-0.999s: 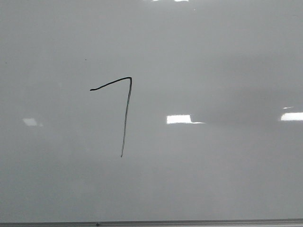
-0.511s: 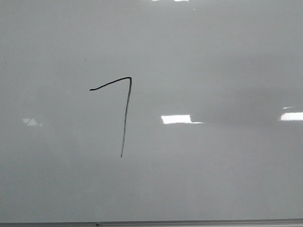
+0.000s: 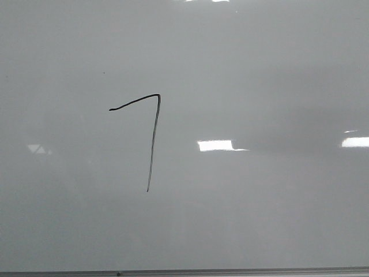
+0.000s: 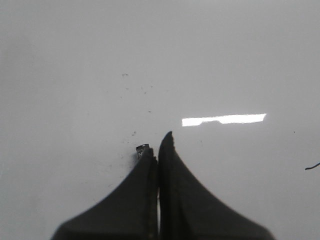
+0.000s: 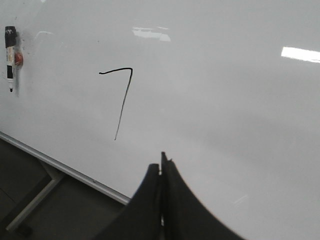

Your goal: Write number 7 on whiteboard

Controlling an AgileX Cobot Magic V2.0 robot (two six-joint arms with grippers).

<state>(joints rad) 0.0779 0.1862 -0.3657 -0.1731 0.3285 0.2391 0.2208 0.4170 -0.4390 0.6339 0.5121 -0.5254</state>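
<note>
On the glossy grey-white whiteboard [image 3: 259,75], left of centre, stands the thin black hand-drawn number 7 [image 3: 153,144], its short slanted top joined to a long downstroke. My left gripper [image 4: 158,150] is pressed together, empty, facing the marker on the board. My right gripper [image 5: 162,162] is likewise closed, away from the 7. A black marker [image 5: 9,57] hangs on the board.

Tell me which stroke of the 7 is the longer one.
The near-vertical downstroke of the number 7; the slanted top stroke is far shorter, joining it at the upper right corner on the whiteboard.
</note>
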